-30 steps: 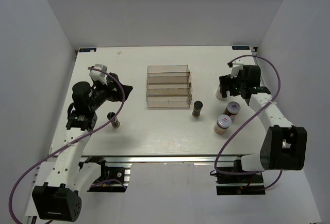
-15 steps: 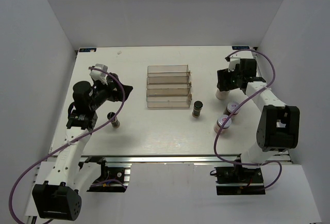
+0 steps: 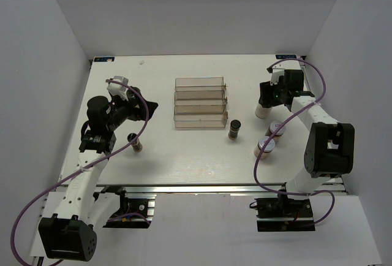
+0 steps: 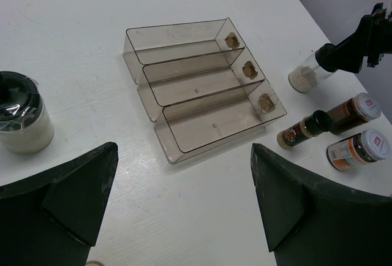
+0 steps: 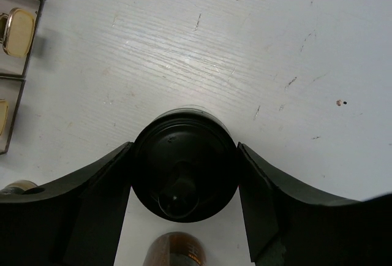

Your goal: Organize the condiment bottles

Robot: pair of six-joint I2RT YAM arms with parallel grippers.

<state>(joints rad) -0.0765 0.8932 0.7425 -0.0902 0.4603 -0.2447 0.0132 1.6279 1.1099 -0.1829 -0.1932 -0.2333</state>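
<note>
R gripper [image 5: 184, 155] is closed narrow on the black cap of a pale jar [image 5: 184, 169]. In the R wrist view both fingers [image 5: 92, 208] press the cap's sides. The top view puts this jar on the R side of the table [image 3: 184, 159], well apart from the clear stepped rack [image 3: 200, 102]. The jar base is still resting on the table.

L gripper [image 4: 184, 217] is wide open w/ nothing between the fingers. It hovers over the L part of the table, facing the rack.

Progress: approx zero. All 3 tiers of the rack show empty in the L wrist view, so no bottle is placed yet.

Left to do:
- pale jar in the R gripper, judged the 1st to go in
- dark bottle [image 3: 234, 129] w/ black cap, upright just beside the rack's near R corner
- far brown jar [image 3: 277, 129] and near brown jar [image 3: 265, 146], both w/ red-marked white lids, close together near the R arm
- second pale jar [image 4: 23, 125] w/ dark top, on the L arm's side
- small knob-top bottle [image 3: 136, 144], standing near the L arm

That makes 6 items outside the rack, so the task is at its first pick.
</note>
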